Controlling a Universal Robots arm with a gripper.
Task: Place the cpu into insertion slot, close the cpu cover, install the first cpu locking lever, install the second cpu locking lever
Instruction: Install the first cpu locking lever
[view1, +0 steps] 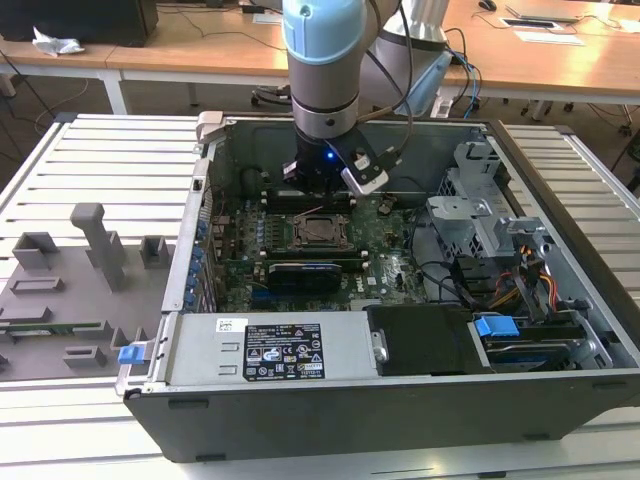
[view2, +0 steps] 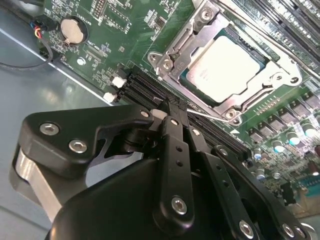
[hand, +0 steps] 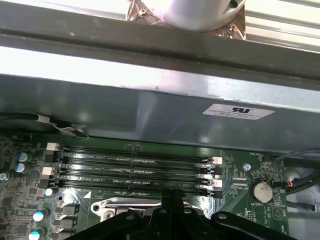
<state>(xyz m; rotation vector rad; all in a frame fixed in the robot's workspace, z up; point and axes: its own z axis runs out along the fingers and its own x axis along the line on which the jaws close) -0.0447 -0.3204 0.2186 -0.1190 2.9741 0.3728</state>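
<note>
In the exterior view your gripper (view1: 328, 182) hangs at twelve o'clock of the cpu cover (view1: 320, 230), which lies over the cpu (view2: 225, 67). The fingers (view2: 172, 122) are together and empty.

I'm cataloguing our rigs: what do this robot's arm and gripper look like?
The arm is silver-grey with a pale blue joint cap and a black cable alongside. A blue light glows at its black wrist. The gripper is black, its linkage jaws studded with silver screws.

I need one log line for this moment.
chip: seated | cover: down over chip | pincer: shut, beside cover
</note>
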